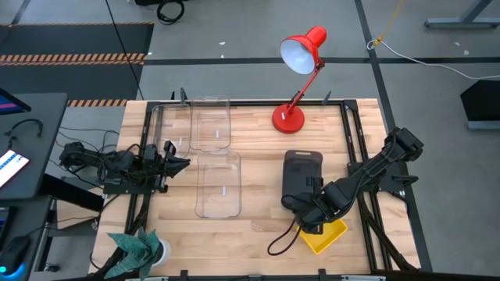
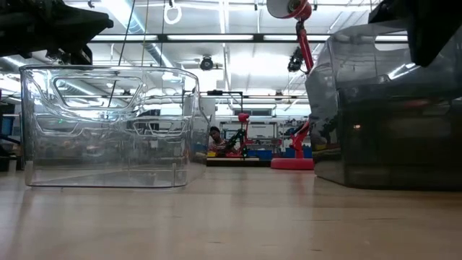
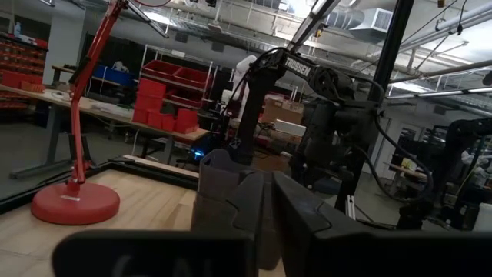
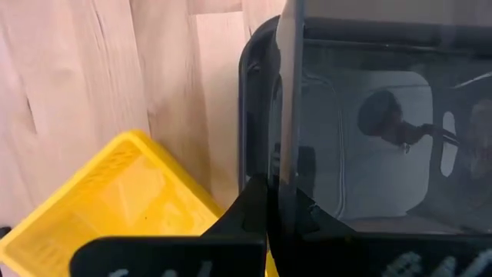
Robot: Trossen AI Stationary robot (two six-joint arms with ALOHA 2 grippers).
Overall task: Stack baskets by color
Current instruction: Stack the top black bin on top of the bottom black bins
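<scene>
Smoky grey basket sits right of the tabletop's centre; the right gripper has its jaws pinched tight on its wall, beside a yellow basket at the front edge. Left gripper idles near-closed by the left edge. We'd lower it into the other grey basket and let go.
</scene>
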